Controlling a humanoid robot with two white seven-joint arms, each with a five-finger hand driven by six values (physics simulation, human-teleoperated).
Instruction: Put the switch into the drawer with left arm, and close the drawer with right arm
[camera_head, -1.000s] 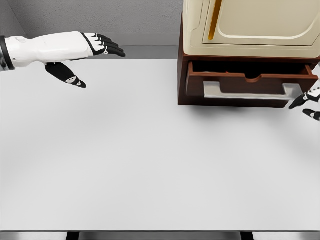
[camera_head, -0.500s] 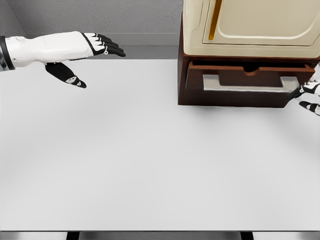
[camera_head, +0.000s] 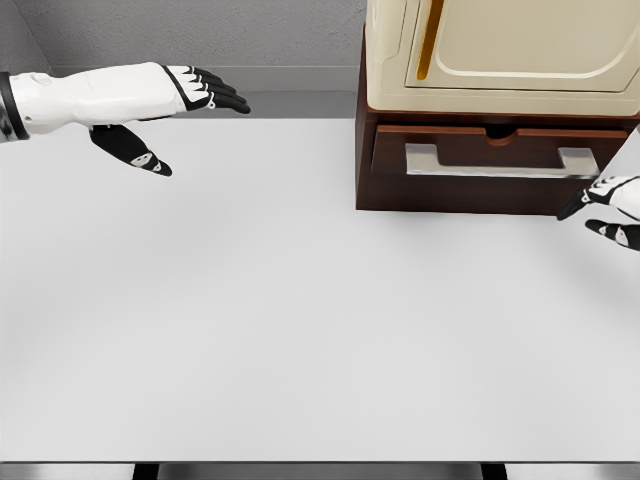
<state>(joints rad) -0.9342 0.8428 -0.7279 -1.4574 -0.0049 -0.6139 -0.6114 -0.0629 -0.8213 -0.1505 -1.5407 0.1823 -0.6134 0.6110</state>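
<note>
White table holds a cabinet — its drawer sits flush; right hand beside it, fingers loose, empty — left hand spread wide.

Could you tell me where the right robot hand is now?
In the head view, the right robot hand sits at the far right edge, just below the dark brown wooden drawer.

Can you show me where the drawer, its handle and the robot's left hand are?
drawer (camera_head: 470, 148), head view, brown front panel.
handle (camera_head: 500, 170), head view, middle of the grey bar.
left hand (camera_head: 185, 95), head view, back of the hand.
</note>
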